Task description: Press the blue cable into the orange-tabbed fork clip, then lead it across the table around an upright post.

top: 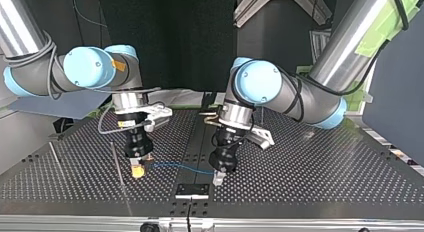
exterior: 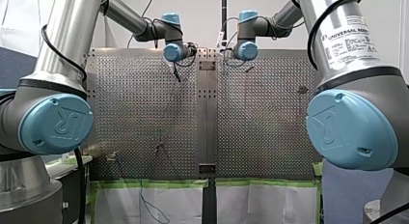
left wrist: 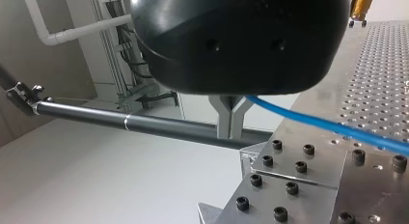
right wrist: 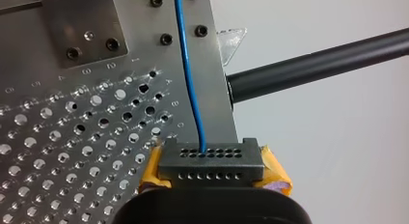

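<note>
Work is going on at the edge of the perforated table (exterior: 140,113) that lies far from our shoulders, close to its middle strip. Our left arm (top: 300,92) is coming in at the top view's right and our right arm (top: 50,77) at its left, and both are reaching down to the table.

The left gripper (top: 219,178), black with metal fingers, is standing at the middle strip. The right gripper (top: 138,171), with yellow pads, is standing near it, toward the top view's left. The blue cable (top: 182,168) is running between them in a low line just above the table.

In the right wrist view the yellow pads are pressing together on the cable, so this gripper is closed on it. In the left wrist view the two metal fingers are meeting where the cable is coming out, so we are judging that this gripper is also clamping the cable.

We are not finding the clip with the orange tab for certain in any view. We are therefore judging that the task is near its beginning: the cable is lifted and held at two places, while pressing it into the clip and leading it around the post are both left to do. A thin grey rod (top: 120,174) is showing beside the right gripper, but we cannot tell if it is the post.
</note>
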### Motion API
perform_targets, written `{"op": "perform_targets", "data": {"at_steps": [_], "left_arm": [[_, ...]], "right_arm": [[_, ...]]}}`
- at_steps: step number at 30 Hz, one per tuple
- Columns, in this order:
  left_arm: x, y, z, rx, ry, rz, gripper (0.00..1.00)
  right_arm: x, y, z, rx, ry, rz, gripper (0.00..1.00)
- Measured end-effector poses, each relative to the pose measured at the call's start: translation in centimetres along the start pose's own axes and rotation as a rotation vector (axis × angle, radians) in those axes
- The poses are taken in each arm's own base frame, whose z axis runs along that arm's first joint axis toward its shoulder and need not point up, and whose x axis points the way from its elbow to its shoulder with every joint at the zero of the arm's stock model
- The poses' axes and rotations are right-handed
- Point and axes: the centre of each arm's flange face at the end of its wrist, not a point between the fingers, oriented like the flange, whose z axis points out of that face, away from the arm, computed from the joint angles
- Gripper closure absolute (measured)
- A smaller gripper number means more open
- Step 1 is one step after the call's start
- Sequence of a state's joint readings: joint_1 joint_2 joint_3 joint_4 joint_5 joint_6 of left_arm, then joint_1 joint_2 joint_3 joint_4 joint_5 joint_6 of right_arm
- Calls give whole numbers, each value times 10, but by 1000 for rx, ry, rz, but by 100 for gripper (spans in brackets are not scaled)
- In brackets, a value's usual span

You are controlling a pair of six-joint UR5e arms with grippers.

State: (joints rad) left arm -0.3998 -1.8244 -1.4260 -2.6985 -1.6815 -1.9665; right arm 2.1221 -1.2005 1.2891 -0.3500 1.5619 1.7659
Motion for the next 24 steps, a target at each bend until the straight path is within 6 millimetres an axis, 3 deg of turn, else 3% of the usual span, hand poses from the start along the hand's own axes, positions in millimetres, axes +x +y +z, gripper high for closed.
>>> {"op": "perform_targets", "data": {"at_steps": [9,14,24], "left_arm": [[3,-2,-5,-39,16,18,100],[11,1,-13,-94,52,60,100],[67,23,-41,-180,198,125,100]], "right_arm": [[-2,-3,-1,3,-7,-2,100],[-13,-1,-5,-3,-27,-4,100],[-50,2,-12,-10,-90,-5,100]]}}
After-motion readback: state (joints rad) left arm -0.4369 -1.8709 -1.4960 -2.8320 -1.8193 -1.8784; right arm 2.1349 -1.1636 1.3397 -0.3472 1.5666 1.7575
